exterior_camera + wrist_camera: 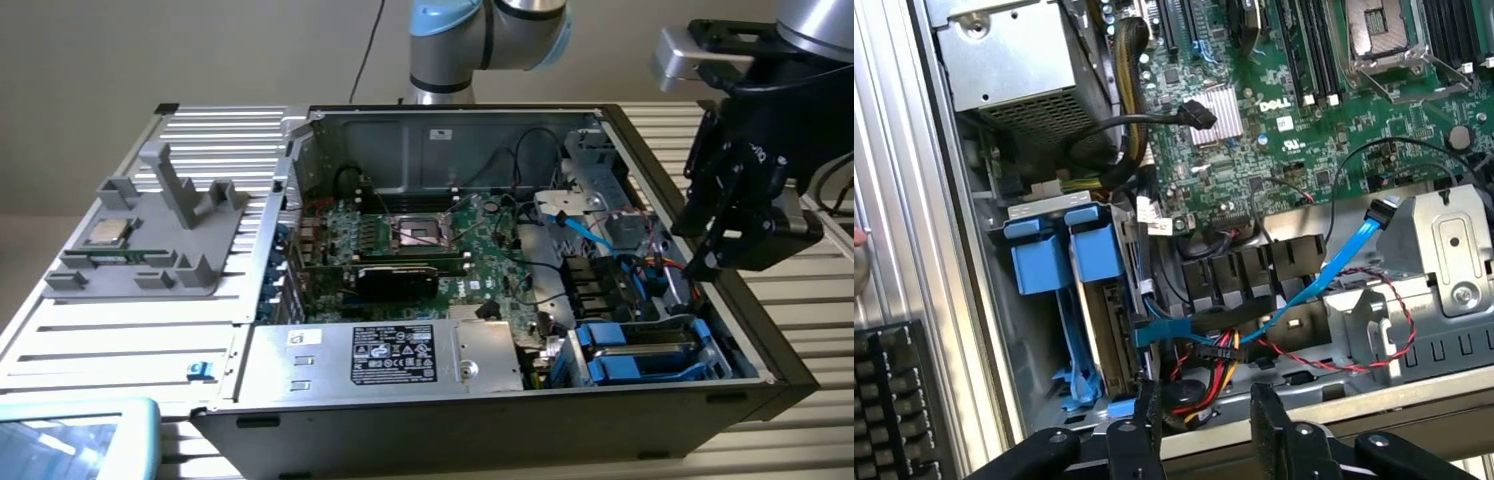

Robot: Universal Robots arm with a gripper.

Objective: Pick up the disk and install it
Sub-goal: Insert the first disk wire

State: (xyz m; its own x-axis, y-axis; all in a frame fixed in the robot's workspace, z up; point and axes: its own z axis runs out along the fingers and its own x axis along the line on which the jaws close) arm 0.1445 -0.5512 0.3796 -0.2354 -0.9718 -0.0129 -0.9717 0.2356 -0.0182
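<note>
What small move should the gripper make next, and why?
Probably shift the gripper sideways toward the disk before lowering. Its fingers are open and hold nothing, and it hangs over the case rim, apart from the blue-railed disk inside. Whether the disk is fully seated, I cannot tell.

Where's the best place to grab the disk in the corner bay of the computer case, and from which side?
Likely the blue rails at the exposed end of the disk, coming straight down through the open case: it sits sunk in its bay with walls and cables beside it, so the sides are shut off.
</note>
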